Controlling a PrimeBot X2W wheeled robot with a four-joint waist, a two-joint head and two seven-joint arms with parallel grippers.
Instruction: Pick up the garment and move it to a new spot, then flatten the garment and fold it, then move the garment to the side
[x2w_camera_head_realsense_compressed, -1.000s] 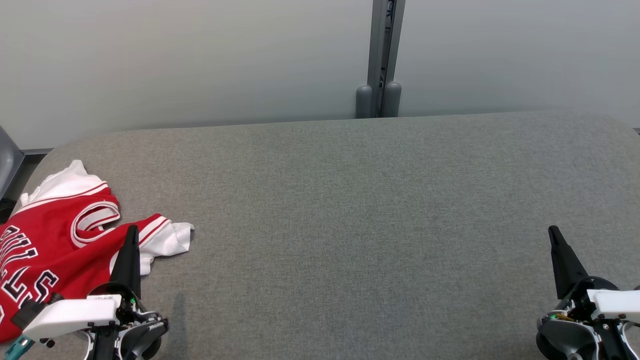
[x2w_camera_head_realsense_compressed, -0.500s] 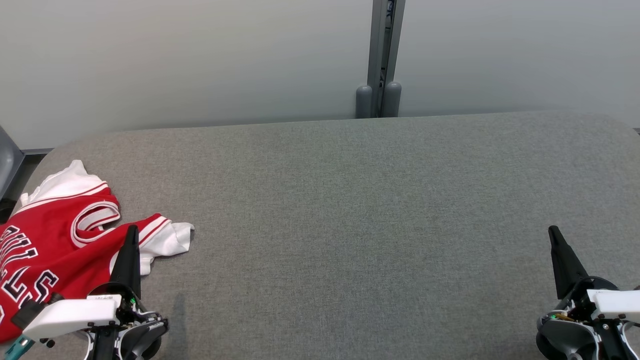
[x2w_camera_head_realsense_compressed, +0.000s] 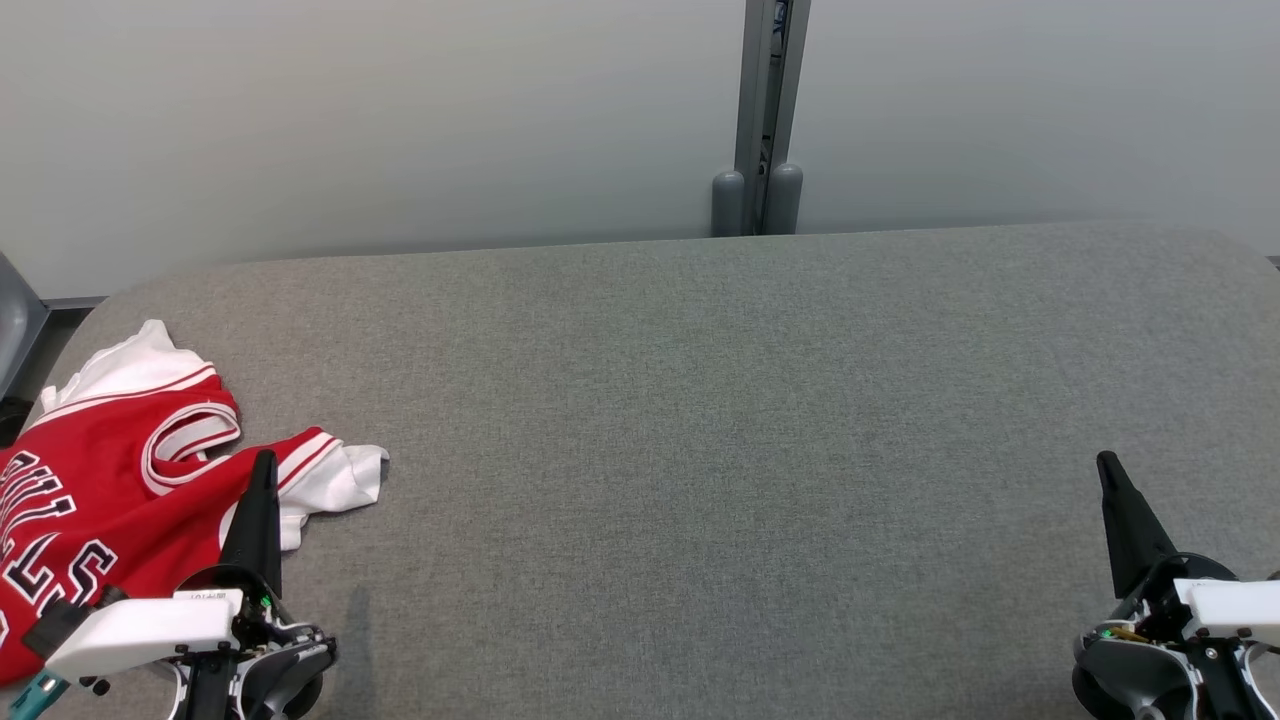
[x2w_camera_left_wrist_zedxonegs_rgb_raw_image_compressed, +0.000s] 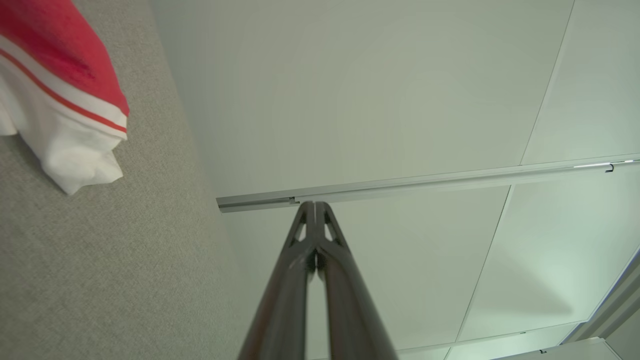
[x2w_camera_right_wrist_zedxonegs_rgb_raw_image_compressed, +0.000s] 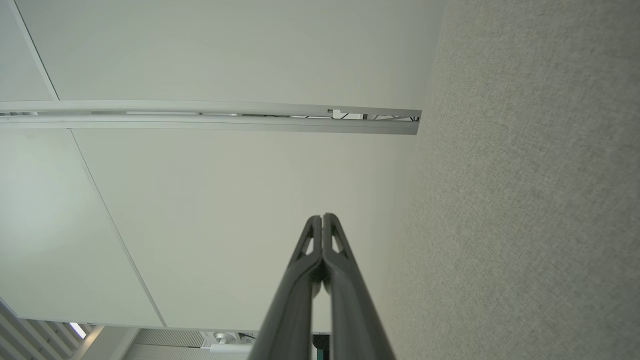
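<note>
Nearest, the left gripper (x2w_camera_head_realsense_compressed: 264, 462) and the right gripper (x2w_camera_head_realsense_compressed: 1106, 463) both stood clenched on nothing, each pair of long dark tapering fingers (x2w_camera_head_realsense_compressed: 255, 525) pressed to one point. The garment (x2w_camera_head_realsense_compressed: 110, 480), a crumpled red jersey with white trim and dark lettering, lay at the left end of the worktop (x2w_camera_head_realsense_compressed: 700, 400), just beside the left gripper and well apart from the right. The worktop was grey woven fabric with rounded corners. Beyond rose smooth pale wall panels (x2w_camera_head_realsense_compressed: 400, 120) split by a grey metal post (x2w_camera_head_realsense_compressed: 765, 110).

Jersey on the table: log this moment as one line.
stage: pick not started | jersey: crumpled, left end of table, unheld | left hand: shut, empty, by jersey | right hand: shut, empty, right end
</note>
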